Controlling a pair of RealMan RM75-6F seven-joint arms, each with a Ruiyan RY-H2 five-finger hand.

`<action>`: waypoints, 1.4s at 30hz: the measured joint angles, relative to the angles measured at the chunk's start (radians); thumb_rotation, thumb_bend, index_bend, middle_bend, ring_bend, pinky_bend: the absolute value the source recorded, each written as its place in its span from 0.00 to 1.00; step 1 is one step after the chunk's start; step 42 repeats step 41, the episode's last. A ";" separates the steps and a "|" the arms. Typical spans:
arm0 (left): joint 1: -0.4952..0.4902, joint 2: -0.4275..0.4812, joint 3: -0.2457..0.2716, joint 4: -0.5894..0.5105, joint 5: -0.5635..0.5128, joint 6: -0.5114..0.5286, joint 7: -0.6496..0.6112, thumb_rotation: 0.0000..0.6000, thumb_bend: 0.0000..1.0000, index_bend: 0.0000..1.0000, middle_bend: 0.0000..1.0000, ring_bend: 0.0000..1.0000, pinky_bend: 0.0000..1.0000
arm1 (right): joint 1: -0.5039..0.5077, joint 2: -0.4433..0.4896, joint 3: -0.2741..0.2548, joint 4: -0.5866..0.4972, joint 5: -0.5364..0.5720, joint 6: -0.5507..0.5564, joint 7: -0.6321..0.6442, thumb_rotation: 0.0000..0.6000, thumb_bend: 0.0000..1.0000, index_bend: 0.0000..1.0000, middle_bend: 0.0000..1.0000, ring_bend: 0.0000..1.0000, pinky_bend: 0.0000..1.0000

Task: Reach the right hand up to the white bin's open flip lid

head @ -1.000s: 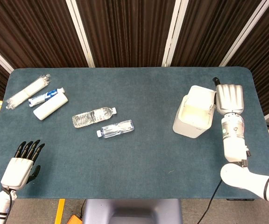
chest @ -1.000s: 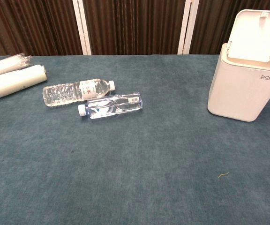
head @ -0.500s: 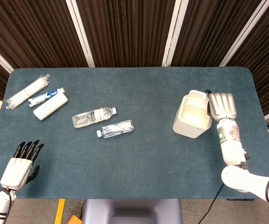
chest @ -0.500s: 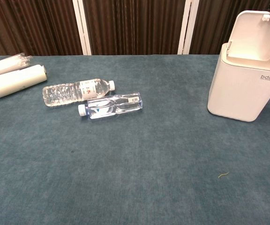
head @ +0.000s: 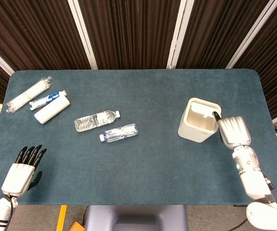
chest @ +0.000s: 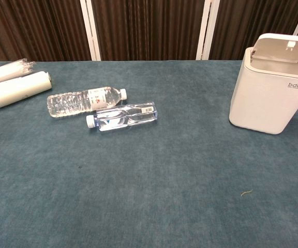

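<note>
The right robot hand [head: 233,132] shows in the head view just beside the right edge of the white bin [chest: 269,98], back of the hand facing the camera, its forearm running down toward the lower right corner. A dark fingertip [head: 217,116] reaches over the bin's right rim, at or close to the flip lid [chest: 283,45]; whether it touches cannot be told. Its fingers are hidden under the hand's back, so whether it is clenched or released cannot be made out. The chest view does not show this hand.

The bin stands on the right part of the blue surface [head: 148,159]. In the chest view its lid is tilted low over the opening, partly raised.

The left robot hand [head: 22,169] rests at the near left edge of the surface, dark fingers spread and pointing away, holding nothing.

Two clear water bottles [head: 96,120] [head: 119,132] lie side by side near the middle, well apart from the bin. At the far left lie a white cylinder [head: 52,109], a toothpaste tube [head: 46,99] and a clear wrapped pack [head: 29,94], close together.
</note>
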 measured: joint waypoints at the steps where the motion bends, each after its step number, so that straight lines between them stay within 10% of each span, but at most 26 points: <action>1: 0.000 0.000 0.000 0.000 -0.001 -0.001 0.000 1.00 0.47 0.00 0.00 0.00 0.06 | -0.002 -0.002 -0.003 0.001 -0.003 0.002 -0.001 1.00 0.82 0.25 1.00 1.00 1.00; 13: -0.004 -0.001 0.002 0.003 0.002 -0.005 -0.003 1.00 0.47 0.00 0.00 0.00 0.06 | -0.037 -0.133 -0.117 0.127 -0.116 -0.019 -0.014 1.00 0.82 0.25 1.00 1.00 1.00; 20: -0.002 0.004 0.001 0.001 0.002 0.002 -0.011 1.00 0.47 0.00 0.00 0.00 0.06 | -0.083 -0.142 -0.118 0.143 -0.269 0.080 0.061 1.00 0.80 0.08 0.98 0.93 0.96; 31: 0.006 0.004 0.008 -0.001 0.044 0.044 -0.022 1.00 0.47 0.00 0.00 0.00 0.06 | -0.301 -0.110 -0.204 0.189 -0.747 0.389 0.354 1.00 0.54 0.00 0.04 0.02 0.10; 42: 0.021 0.007 0.016 0.023 0.099 0.109 -0.077 1.00 0.47 0.00 0.00 0.00 0.04 | -0.467 -0.202 -0.285 0.512 -0.916 0.511 0.552 1.00 0.43 0.00 0.00 0.00 0.00</action>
